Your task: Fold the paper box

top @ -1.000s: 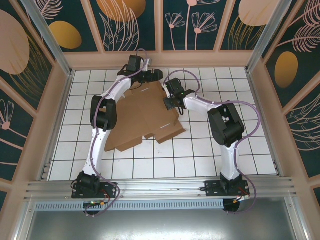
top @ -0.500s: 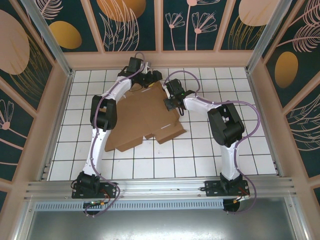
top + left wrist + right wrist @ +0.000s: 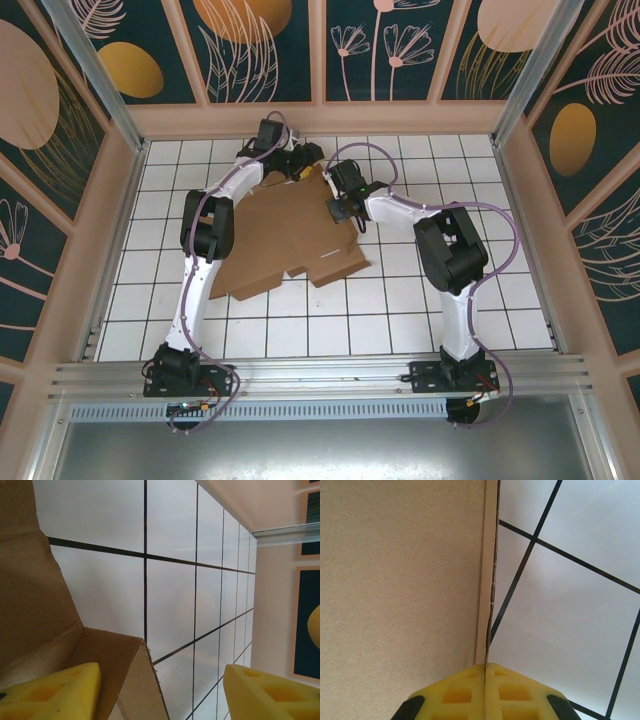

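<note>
On the white tiled floor (image 3: 400,300), dead centre in the top view: got the paper box (image 3: 285,235), a brown corrugated sheet lying mostly flat, running from 7 o'clock up to 1 o'clock. Stepped, notched outline along the 5 o'clock side, with a flap sticking out toward 4 o'clock. Not a closed carton yet.

At the sheet's 12 o'clock edge: left gripper (image 3: 300,168), arm arched over from the base at 7 o'clock. From its wrist cam: yellow fingers (image 3: 55,692) well apart, bare tile in the gap. Paper box (image 3: 35,605) up along the 9 o'clock side there, with a folded corner raised off the floor, right against the 7 o'clock finger. 5 o'clock finger well apart from the cardboard. Jaws spread, no clamp.

At the sheet's 3 o'clock edge: right gripper (image 3: 338,212), elbow bent out toward 4 o'clock. From its wrist cam: yellow pads (image 3: 455,695) pressed together at 6 o'clock, box edge running straight down into the seam between them. Reads as pinched on that edge. Plain cardboard face on the 9 o'clock half, black-lined tile on the 3 o'clock half.

Around the cell: wooden frame (image 3: 320,118) holding dark teal panels (image 3: 270,40) with orange and pink plant print. Aluminium rail (image 3: 320,375) at 6 o'clock, carrying both arm bases.
</note>
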`<state>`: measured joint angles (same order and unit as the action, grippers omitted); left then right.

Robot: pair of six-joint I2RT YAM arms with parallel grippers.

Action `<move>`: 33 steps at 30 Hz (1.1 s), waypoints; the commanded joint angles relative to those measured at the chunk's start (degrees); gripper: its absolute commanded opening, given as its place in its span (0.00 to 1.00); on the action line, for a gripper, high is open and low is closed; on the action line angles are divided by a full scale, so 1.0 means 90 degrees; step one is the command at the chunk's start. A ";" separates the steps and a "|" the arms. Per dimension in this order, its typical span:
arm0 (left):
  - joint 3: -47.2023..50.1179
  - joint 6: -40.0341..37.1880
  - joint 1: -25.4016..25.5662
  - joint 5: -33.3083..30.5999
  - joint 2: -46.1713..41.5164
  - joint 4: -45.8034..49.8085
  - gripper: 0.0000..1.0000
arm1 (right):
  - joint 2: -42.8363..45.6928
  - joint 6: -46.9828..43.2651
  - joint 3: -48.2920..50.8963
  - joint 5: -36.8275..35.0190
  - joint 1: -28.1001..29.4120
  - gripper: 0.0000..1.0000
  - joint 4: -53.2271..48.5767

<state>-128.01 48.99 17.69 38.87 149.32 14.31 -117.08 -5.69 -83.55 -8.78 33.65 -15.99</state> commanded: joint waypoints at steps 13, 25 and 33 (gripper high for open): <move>0.0424 0.0171 0.0145 -0.0668 -0.0636 0.0215 0.73 | 0.0008 -0.0002 -0.0059 -0.0430 0.0065 0.00 0.0193; 0.0458 0.0250 0.0202 -0.0273 -0.0573 0.0196 0.62 | -0.0114 -0.0022 -0.0179 -0.0349 0.0089 0.00 0.0146; 0.0725 0.0940 0.0290 0.0070 -0.0516 -0.0354 0.61 | -0.0235 -0.0065 -0.0325 -0.0435 0.0163 0.00 0.0084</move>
<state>-122.52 53.76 18.90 34.68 146.17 13.41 -117.84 -5.69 -84.18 -11.22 34.09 -16.23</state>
